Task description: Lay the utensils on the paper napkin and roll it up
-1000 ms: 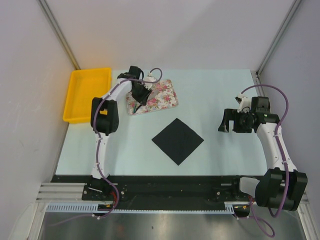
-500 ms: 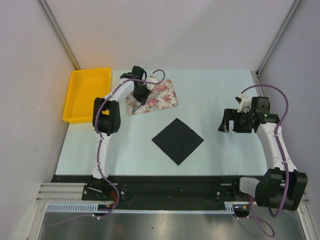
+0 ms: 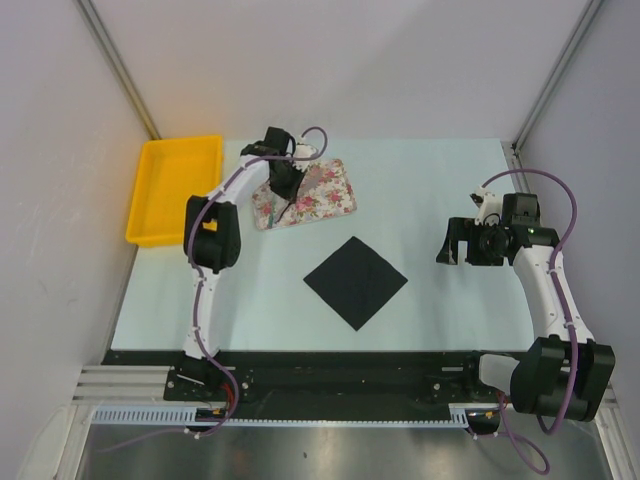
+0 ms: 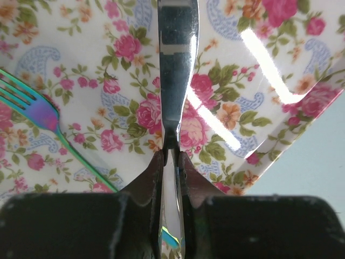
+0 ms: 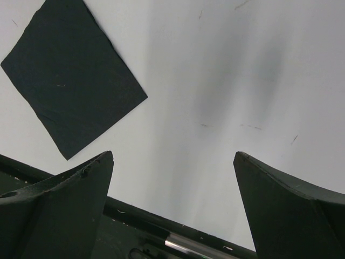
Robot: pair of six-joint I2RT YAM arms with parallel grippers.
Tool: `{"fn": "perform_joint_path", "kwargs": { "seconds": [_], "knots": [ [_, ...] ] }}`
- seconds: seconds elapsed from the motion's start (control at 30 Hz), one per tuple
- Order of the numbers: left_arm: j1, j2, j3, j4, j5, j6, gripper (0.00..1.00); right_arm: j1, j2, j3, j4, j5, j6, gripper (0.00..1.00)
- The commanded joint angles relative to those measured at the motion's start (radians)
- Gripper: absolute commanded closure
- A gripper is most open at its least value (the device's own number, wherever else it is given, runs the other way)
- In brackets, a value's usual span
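Observation:
My left gripper (image 4: 171, 156) is shut on a flat silvery utensil (image 4: 177, 70), knife-like, whose long end points away over the floral tray (image 4: 259, 70). A fork (image 4: 32, 108) with an iridescent sheen lies on the tray to the left of it. From above, the left gripper (image 3: 283, 185) hangs over the tray's left part (image 3: 325, 195). The black paper napkin (image 3: 355, 281) lies flat as a diamond mid-table, with nothing on it. My right gripper (image 3: 455, 243) hovers open to the napkin's right; its wrist view shows the napkin (image 5: 70, 75) at upper left and bare table between its fingers (image 5: 81, 205).
A yellow bin (image 3: 176, 190) stands at the table's left edge, beside the tray. The black rail along the near edge of the table (image 5: 178, 226) shows under the right gripper. Grey walls close in both sides.
The left gripper's jaws have closed on the silvery utensil over the tray, and its wrist has shifted slightly. The right arm and the napkin have not moved.

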Motion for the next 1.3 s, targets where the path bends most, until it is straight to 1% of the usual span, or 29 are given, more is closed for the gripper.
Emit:
{"fn": "perform_joint_path", "kwargs": {
  "seconds": [0.0,0.2,0.3,0.33,0.37,0.4,0.43,0.47,0.5,0.53,0.57,0.63,0.67,0.7,0.73,0.77,0.8,0.87,0.9,0.97,1.1,1.27],
  "knots": [
    [-0.007,-0.132,0.004,0.064,0.005,-0.093,1.0,-0.002,-0.008,0.006,0.023,0.005,-0.003,0.0],
    [-0.008,-0.159,-0.005,0.06,-0.021,-0.192,1.0,-0.002,-0.017,0.0,0.028,0.007,-0.002,0.0],
    [-0.008,-0.196,-0.032,0.043,0.001,-0.302,1.0,-0.004,-0.019,0.003,0.028,0.011,0.0,0.0],
    [-0.014,-0.219,-0.055,0.046,-0.008,-0.394,1.0,-0.002,-0.02,0.003,0.026,0.011,0.0,0.0],
    [-0.02,-0.24,-0.105,0.05,-0.016,-0.431,1.0,-0.002,-0.022,0.003,0.028,0.014,0.0,0.0],
    [-0.027,-0.303,-0.144,0.064,-0.025,-0.468,1.0,-0.002,-0.02,0.002,0.028,0.014,0.001,0.0],
    [-0.04,-0.338,-0.188,0.081,-0.048,-0.54,1.0,-0.002,-0.022,0.002,0.028,0.013,0.004,0.0],
    [-0.047,-0.378,-0.294,0.134,-0.054,-0.574,1.0,-0.002,-0.02,0.0,0.028,0.005,0.005,0.0],
    [-0.054,-0.43,-0.354,0.17,-0.065,-0.612,1.0,-0.004,-0.02,0.0,0.025,-0.001,0.003,0.0],
    [-0.072,-0.519,-0.415,0.205,-0.094,-0.683,1.0,-0.001,-0.019,-0.004,0.023,-0.004,0.001,0.0],
    [-0.083,-0.562,-0.512,0.234,-0.108,-0.714,1.0,-0.001,-0.016,-0.006,0.022,-0.004,-0.002,0.0],
    [-0.132,-0.647,-0.578,0.254,-0.151,-0.779,1.0,0.001,-0.017,-0.009,0.022,-0.001,-0.011,0.0],
    [-0.154,-0.667,-0.633,0.259,-0.162,-0.798,1.0,0.001,-0.016,-0.009,0.023,0.002,-0.012,0.0],
    [-0.198,-0.684,-0.658,0.254,-0.171,-0.832,1.0,0.001,-0.016,-0.007,0.025,0.005,-0.012,0.0],
    [-0.22,-0.716,-0.684,0.257,-0.176,-0.852,1.0,0.001,-0.016,-0.003,0.026,0.005,-0.011,0.0],
    [-0.24,-0.727,-0.737,0.262,-0.186,-0.875,1.0,0.001,-0.016,0.0,0.032,0.005,-0.008,0.0],
    [-0.278,-0.739,-0.758,0.271,-0.193,-0.919,1.0,0.002,-0.016,0.003,0.034,0.004,0.0,0.0],
    [-0.31,-0.745,-0.785,0.27,-0.196,-0.961,1.0,0.002,-0.008,0.016,0.035,-0.002,0.008,0.0],
    [-0.339,-0.745,-0.789,0.271,-0.196,-0.994,1.0,0.004,-0.007,0.019,0.034,-0.002,0.009,0.0],
    [-0.369,-0.748,-0.813,0.322,-0.19,-1.014,1.0,0.005,0.0,0.025,0.035,0.002,0.012,0.0],
    [-0.45,-0.727,-0.819,0.377,-0.231,-1.063,1.0,0.007,0.009,0.026,0.04,0.01,0.012,0.0],
    [-0.479,-0.643,-0.832,0.406,-0.21,-1.14,1.0,0.014,0.016,0.025,0.037,0.022,0.014,0.0]
  ]
}}
